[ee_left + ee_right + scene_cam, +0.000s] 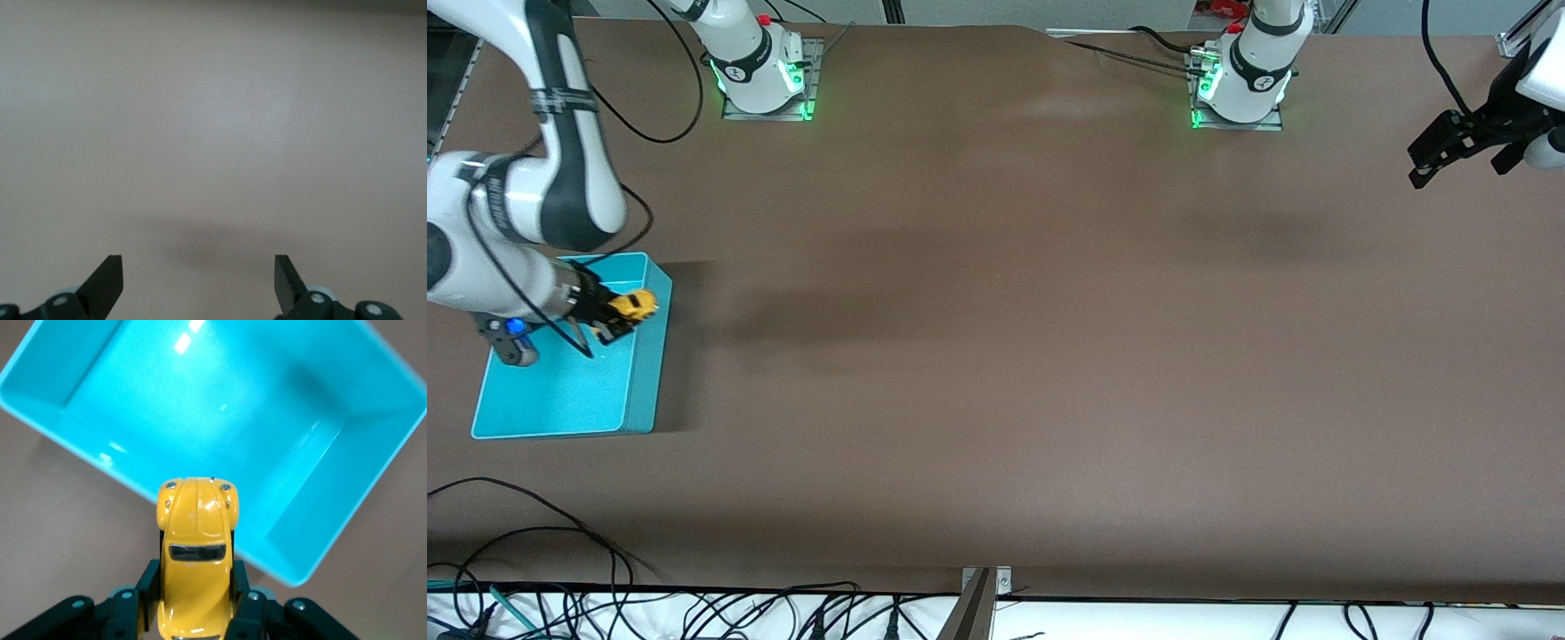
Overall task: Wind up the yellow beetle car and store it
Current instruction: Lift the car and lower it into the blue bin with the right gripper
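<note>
Pinched between the black fingers (243, 603) of the right gripper (618, 316) was the small, glossy yellow beetle car (195, 557), a rounded toy with a dark window; the fingers pressed against its two flanks, one on each side, and its nose stuck out past the fingertips; the car touched nothing else. The right gripper hung in the air over the rectangular turquoise plastic bin (640, 391), above the bin's wall that faces the middle of the worktop; in the right wrist view the car's nose lay over that turquoise rim, with the bin's shiny floor (220, 407) showing past it. The bin stood on the brown worktop (1049, 356) at the right arm's end, nearer to the front camera than the right arm's base. The left gripper (1432, 164) waited in the air at the left arm's end of the worktop, over bare brown surface; its two dark fingers (107, 280) stood spread wide apart and held nothing.
</note>
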Controlling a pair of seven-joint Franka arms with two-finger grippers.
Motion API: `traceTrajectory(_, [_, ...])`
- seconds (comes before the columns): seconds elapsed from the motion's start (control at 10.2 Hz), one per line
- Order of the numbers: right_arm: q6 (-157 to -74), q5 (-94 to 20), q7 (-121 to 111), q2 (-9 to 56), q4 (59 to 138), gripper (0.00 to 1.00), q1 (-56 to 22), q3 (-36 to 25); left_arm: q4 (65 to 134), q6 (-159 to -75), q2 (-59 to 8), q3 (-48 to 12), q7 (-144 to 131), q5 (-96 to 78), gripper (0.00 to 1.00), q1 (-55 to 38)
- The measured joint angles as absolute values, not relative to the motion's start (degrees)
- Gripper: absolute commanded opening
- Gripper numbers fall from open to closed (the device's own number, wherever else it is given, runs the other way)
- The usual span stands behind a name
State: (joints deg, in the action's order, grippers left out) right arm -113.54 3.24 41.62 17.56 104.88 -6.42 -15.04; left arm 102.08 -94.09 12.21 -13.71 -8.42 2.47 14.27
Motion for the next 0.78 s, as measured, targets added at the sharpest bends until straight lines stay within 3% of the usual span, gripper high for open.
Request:
traceTrajectory(0.29, [-113.9,1.54,24.74,18.35,105.24,0.12,-4.55,-21.32,100.02,-92.44,11.51,-13.43,-7.93,2.41,1.0,14.63])
traceTrajectory(0.78, [-126.08,-1.04,16.14,30.25,106.22,0.12,-0.98,-21.46,98.61,-91.16,11.41,-13.76,-7.8,-0.18,1.0,14.38])
